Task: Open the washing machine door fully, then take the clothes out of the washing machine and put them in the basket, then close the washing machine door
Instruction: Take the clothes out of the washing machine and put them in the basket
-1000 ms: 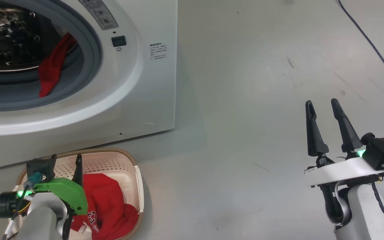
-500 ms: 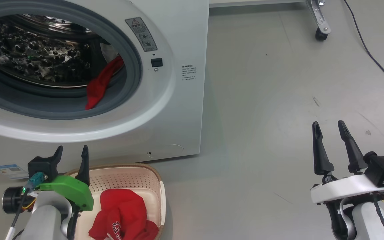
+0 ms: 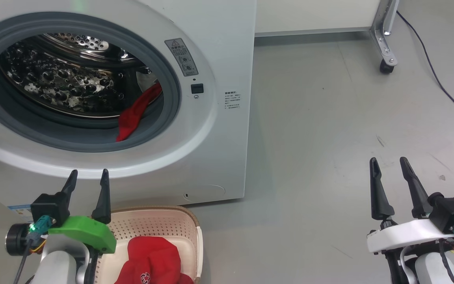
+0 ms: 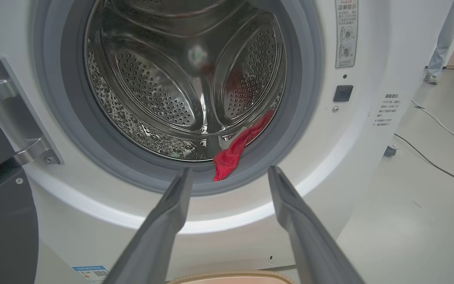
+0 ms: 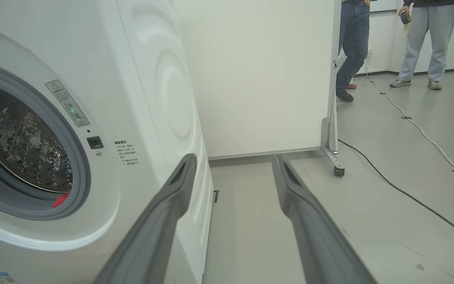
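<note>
Washing machine point(image 3: 219, 130): big glossy white box on the grey floor point(image 3: 329, 118), round mouth open. Washing machine door point(image 4: 2, 221) is swung out at the left, dark rim, metal hinge showing. Drum point(image 3: 65, 86) is shiny perforated steel, ringed by a grey rubber gasket point(image 3: 73, 140). Basket point(image 3: 193, 228), cream perforated plastic with a woven-look rim, stands on the floor just beside the machine's front bottom edge and holds soft red clothes point(image 3: 152, 256). One limp red garment point(image 3: 134, 116) drapes from the drum's lower right over the gasket. Left gripper point(image 3: 88, 175) is above the basket, fingers apart, empty. Right gripper point(image 3: 388, 162) is also apart, over bare floor. Likely step: fetch the last piece. Best to use the left, pinch the hanging tip and pull out low, clear of the rubber fold.
</note>
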Tool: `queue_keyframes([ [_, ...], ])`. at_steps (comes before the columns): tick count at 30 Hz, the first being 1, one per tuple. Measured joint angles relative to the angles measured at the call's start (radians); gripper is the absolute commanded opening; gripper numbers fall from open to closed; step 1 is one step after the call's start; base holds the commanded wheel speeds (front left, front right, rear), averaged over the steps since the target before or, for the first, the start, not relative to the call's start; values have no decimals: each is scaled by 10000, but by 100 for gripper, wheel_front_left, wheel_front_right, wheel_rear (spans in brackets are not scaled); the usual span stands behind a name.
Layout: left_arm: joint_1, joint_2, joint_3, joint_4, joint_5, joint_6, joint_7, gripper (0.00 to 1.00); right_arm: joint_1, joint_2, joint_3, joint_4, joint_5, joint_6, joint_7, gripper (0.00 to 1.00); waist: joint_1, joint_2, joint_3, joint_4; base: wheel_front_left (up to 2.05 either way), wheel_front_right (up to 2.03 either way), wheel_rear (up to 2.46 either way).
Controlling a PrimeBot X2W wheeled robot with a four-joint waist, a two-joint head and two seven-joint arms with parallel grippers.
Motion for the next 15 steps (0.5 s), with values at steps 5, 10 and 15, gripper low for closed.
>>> queue_keyframes([
  [5, 319, -46, -10, -581, 8, -2, -2, 100, 138, 6, 6, -88, 0, 0, 0, 100, 0, 0, -39, -43, 0, 0, 0],
  [10, 602, -52, -58, -1039, 81, -2, -2, 100, 176, 10, 12, -144, 0, 0, 0, 100, 0, 0, -34, -83, 0, 0, 0],
  [15, 813, -59, -107, -1406, 192, -2, -2, 100, 204, 12, 0, -207, 0, 0, 0, 100, 0, 0, 2, -96, 0, 0, 0],
])
